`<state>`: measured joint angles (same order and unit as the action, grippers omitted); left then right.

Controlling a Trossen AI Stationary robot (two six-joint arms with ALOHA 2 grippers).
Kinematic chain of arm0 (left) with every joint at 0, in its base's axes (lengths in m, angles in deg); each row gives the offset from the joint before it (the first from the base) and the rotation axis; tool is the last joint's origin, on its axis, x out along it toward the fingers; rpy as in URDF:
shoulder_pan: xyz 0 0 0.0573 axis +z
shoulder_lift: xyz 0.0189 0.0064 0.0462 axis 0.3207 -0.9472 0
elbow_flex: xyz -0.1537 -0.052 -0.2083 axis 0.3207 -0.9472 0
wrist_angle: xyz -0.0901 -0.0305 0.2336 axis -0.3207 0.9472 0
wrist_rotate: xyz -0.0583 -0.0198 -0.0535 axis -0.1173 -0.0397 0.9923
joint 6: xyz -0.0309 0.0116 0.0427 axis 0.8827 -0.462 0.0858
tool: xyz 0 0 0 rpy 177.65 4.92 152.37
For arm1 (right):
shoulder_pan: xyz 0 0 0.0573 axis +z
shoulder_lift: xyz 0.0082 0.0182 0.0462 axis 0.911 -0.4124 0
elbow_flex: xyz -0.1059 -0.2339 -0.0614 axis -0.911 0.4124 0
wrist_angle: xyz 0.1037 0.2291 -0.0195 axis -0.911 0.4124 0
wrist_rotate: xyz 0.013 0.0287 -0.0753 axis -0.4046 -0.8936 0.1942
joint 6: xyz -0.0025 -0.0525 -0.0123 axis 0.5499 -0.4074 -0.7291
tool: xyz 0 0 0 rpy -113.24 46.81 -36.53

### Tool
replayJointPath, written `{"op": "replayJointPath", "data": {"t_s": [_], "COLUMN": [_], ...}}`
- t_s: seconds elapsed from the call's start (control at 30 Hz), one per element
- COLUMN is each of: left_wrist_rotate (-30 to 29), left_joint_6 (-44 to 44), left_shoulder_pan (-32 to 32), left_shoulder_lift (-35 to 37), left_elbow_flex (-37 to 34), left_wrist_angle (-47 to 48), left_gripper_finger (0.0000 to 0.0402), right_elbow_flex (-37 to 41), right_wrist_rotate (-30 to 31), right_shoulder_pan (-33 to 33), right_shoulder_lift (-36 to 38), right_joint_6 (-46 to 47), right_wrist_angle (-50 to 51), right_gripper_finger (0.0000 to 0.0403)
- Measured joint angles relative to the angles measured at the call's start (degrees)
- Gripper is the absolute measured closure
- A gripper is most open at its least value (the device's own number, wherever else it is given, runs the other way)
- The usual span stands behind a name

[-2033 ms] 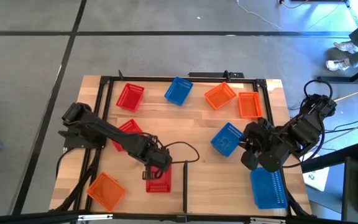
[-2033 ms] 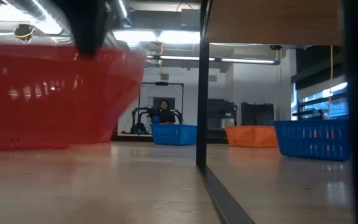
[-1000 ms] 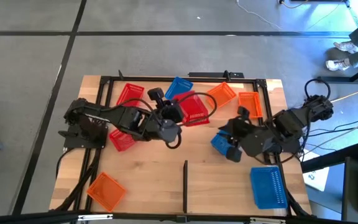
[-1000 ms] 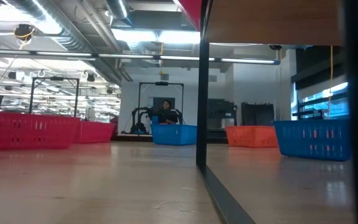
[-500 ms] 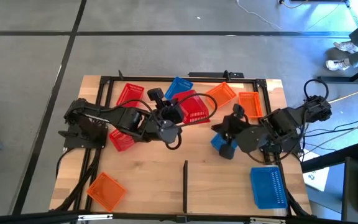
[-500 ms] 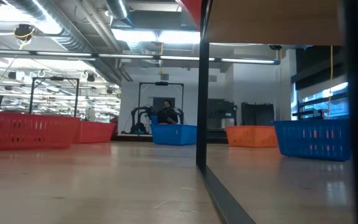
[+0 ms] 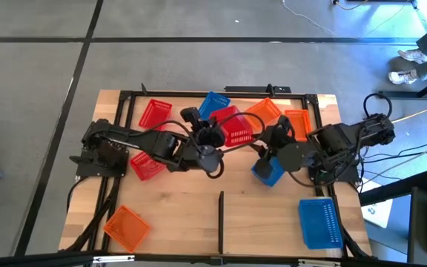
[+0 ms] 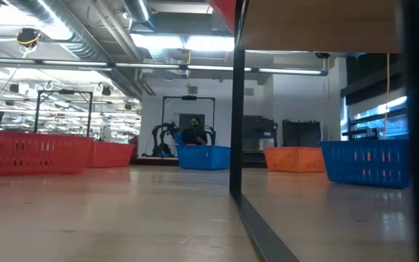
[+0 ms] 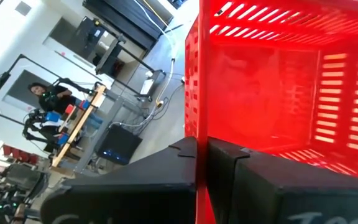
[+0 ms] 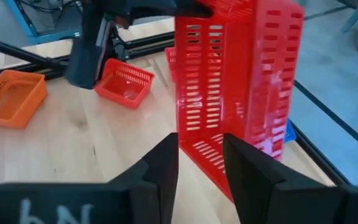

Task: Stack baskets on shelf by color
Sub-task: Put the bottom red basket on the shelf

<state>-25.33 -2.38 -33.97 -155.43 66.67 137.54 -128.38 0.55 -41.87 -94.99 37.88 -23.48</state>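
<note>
A red basket (image 7: 233, 128) hangs in the air over the far middle of the shelf (image 7: 199, 193), with my left gripper (image 7: 215, 136) shut on it. My right gripper (image 7: 264, 142) is open just to the right of it. In the right wrist view the red basket's lower end (image 10: 199, 140) stands at the gap between the fingers. Whether they touch it, I cannot tell. A blue basket (image 7: 270, 173) rests on the board below my right gripper. My left gripper pinches one side wall of the red basket at its rim (image 9: 195, 127), one finger outside and one inside. The fingers come about level from the table's left. The basket is lifted clear of the board and tipped on its side.
On the board lie red baskets (image 7: 154, 115) (image 7: 147, 166), a blue one (image 7: 212, 104), two orange ones (image 7: 264, 111) (image 7: 297, 124), an orange one near left (image 7: 127, 227) and a blue one near right (image 7: 319, 223). A black divider strip (image 7: 221, 231) stands at the near edge.
My right gripper has gone toward the far edge and the left, off the blue basket and up to the red one. The blue basket has stayed on the board. My left gripper has carried the red basket up off the board and toward the far edge.
</note>
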Motion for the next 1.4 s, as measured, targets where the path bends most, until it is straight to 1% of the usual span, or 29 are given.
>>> {"op": "replayJointPath", "data": {"t_s": [0.13,0.33,0.63,0.8,0.87,0.93,1.07,1.1,1.23,1.3,1.4], "left_wrist_rotate": [0.0,0.1,0.1,-0.2,-0.2,-0.2,0.7,1.3,2.0,2.5,4.4], "left_joint_6": [-0.6,-3.0,-8.2,-9.0,-9.0,-9.0,-8.8,-8.8,-8.6,-8.9,-8.9], "left_shoulder_pan": [0.0,-0.6,-2.4,-3.2,-3.4,-3.5,-3.5,-3.5,-2.7,-2.4,-1.9], "left_shoulder_lift": [0.0,0.0,0.0,0.0,0.1,0.1,0.1,0.2,0.2,0.2,0.2], "left_elbow_flex": [0.0,0.0,0.0,0.0,0.0,0.0,0.0,0.0,0.0,0.0,0.0], "left_wrist_angle": [-1.2,-3.9,-9.9,-10.9,-10.9,-10.9,-11.3,-11.4,-12.3,-12.4,-12.4], "left_gripper_finger": [0.0401,0.0401,0.0401,0.0401,0.0401,0.0401,0.0401,0.0401,0.0388,0.0377,0.0359], "right_elbow_flex": [0.0,0.0,0.0,0.0,0.0,0.0,0.0,0.0,0.0,0.0,0.0], "right_wrist_rotate": [0.3,4.1,4.4,4.7,5.5,5.8,5.9,5.9,6.0,6.0,5.6], "right_shoulder_pan": [0.0,0.0,-1.4,-2.8,-3.2,-3.6,-3.7,-3.7,-3.7,-3.8,-3.7], "right_shoulder_lift": [0.0,0.0,-0.1,-0.8,-1.1,-1.3,-1.4,-1.4,-1.4,-1.4,-1.4], "right_joint_6": [0.1,0.1,0.1,0.1,0.9,1.7,1.6,1.4,1.7,1.7,1.7], "right_wrist_angle": [0.0,0.0,0.7,0.8,0.8,0.7,0.9,1.0,1.0,1.0,0.9], "right_gripper_finger": [0.028,0.0284,0.0284,0.0286,0.0296,0.0317,0.0384,0.0392,0.0388,0.0393,0.0396]}}
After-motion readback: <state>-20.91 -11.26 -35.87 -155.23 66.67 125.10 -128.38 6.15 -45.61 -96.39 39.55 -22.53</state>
